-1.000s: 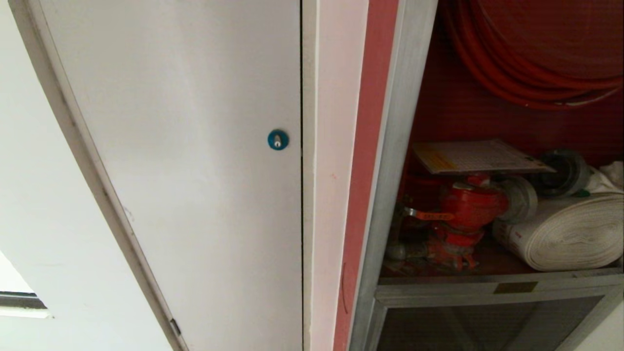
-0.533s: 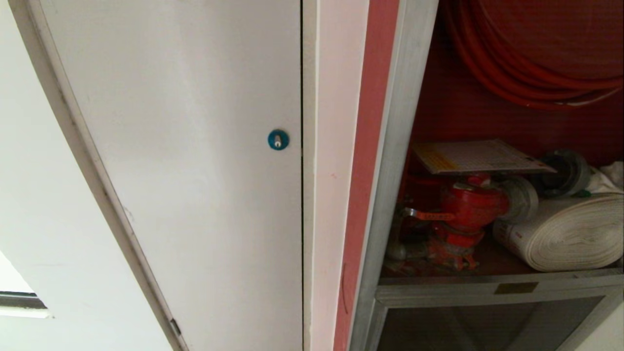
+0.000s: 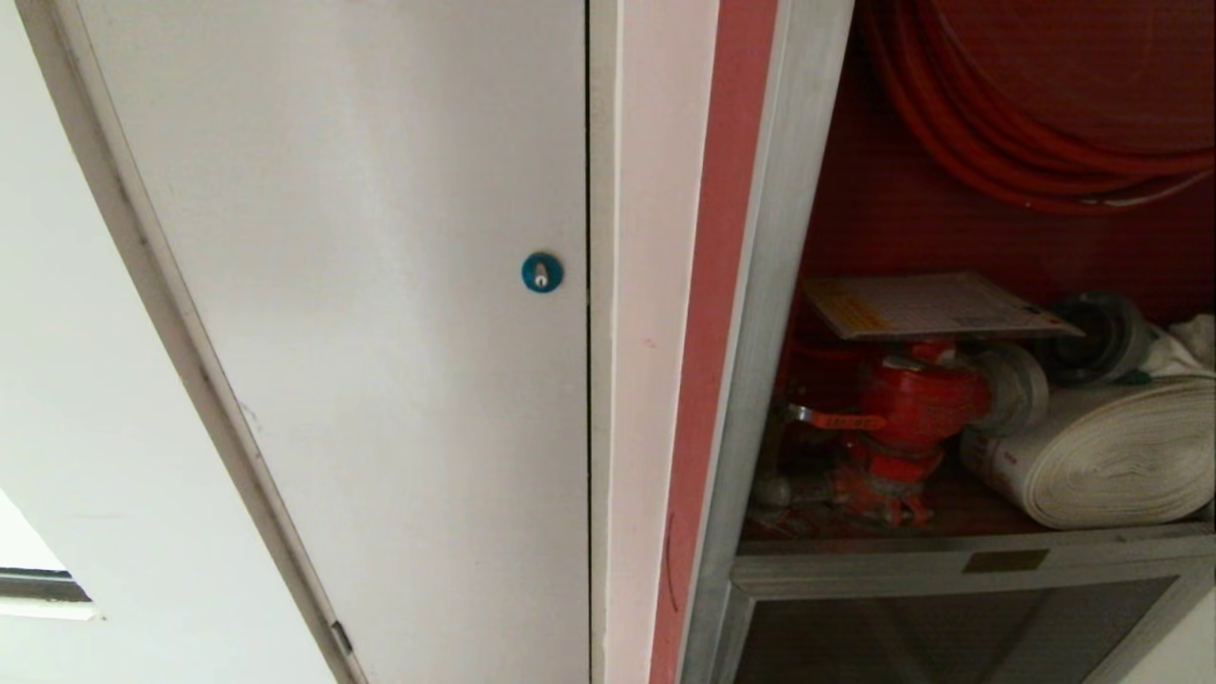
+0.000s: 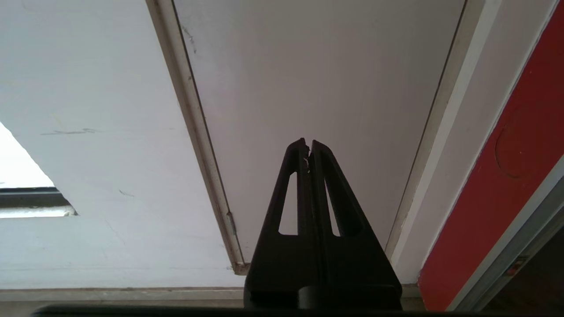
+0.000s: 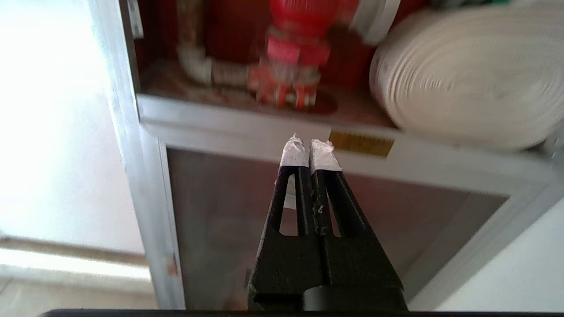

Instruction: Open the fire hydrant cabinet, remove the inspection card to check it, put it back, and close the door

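Observation:
The fire hydrant cabinet point(image 3: 771, 285) stands open at the right of the head view, and its door is out of view. Inside, the inspection card point(image 3: 936, 306) lies flat on top of the red valve point(image 3: 917, 399), its yellow band toward the frame. A rolled white hose point(image 3: 1102, 456) sits beside the valve, under the red hose reel point(image 3: 1026, 123). My right gripper point(image 5: 310, 147) is shut and empty, pointing at the aluminium rail point(image 5: 246, 132) below the valve point(image 5: 295, 53). My left gripper point(image 4: 307, 143) is shut and empty, facing the white closet door point(image 4: 317, 79).
A white closet door point(image 3: 380, 285) with a blue round lock point(image 3: 541, 273) fills the left of the head view. A smaller dark glass panel point(image 3: 950, 632) closes the cabinet's lower part, right in front of my right gripper. Neither arm shows in the head view.

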Controlling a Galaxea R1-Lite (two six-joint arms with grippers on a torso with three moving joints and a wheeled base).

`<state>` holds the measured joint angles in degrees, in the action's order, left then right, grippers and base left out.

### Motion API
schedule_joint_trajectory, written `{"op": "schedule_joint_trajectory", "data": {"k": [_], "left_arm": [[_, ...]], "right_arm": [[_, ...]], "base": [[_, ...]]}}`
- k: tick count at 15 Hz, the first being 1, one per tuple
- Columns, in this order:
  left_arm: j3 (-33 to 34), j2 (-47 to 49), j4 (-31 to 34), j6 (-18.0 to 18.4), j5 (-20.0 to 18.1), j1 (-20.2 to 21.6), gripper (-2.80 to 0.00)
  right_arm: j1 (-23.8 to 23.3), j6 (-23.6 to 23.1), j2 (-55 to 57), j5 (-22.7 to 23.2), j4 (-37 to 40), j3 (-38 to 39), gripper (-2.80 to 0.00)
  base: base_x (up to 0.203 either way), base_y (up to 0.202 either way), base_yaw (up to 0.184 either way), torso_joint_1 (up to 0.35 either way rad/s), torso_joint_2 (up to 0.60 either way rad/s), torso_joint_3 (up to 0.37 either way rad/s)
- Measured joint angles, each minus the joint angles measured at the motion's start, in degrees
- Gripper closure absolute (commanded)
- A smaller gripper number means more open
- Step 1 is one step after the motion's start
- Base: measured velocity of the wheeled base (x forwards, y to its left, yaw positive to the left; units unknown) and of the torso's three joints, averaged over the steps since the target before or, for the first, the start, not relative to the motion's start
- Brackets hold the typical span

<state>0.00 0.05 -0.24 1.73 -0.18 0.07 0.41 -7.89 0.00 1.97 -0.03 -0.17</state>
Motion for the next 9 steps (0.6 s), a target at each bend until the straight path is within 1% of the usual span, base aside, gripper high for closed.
{"op": "schedule_joint_trajectory", "data": {"k": [2, 6, 9], "left_arm": [[0.0, 0.0, 0.0, 0.0, 0.0, 0.0, 0.00], [0.0, 0.0, 0.0, 0.0, 0.0, 0.0, 0.00], [0.0, 0.0, 0.0, 0.0, 0.0, 0.0, 0.00]], "right_arm": [[0.0, 3.0, 0.0, 0.1, 0.6, 0.1, 0.00], [0.0, 6.7, 0.0, -0.1, 0.5, 0.2, 0.00], [0.0, 7.6, 0.0, -0.4, 0.1, 0.2, 0.00]], "base": [[0.000, 0.000, 0.000, 0.000, 0.00, 0.000], [0.000, 0.000, 0.000, 0.000, 0.00, 0.000], [0.000, 0.000, 0.000, 0.000, 0.00, 0.000]]}}
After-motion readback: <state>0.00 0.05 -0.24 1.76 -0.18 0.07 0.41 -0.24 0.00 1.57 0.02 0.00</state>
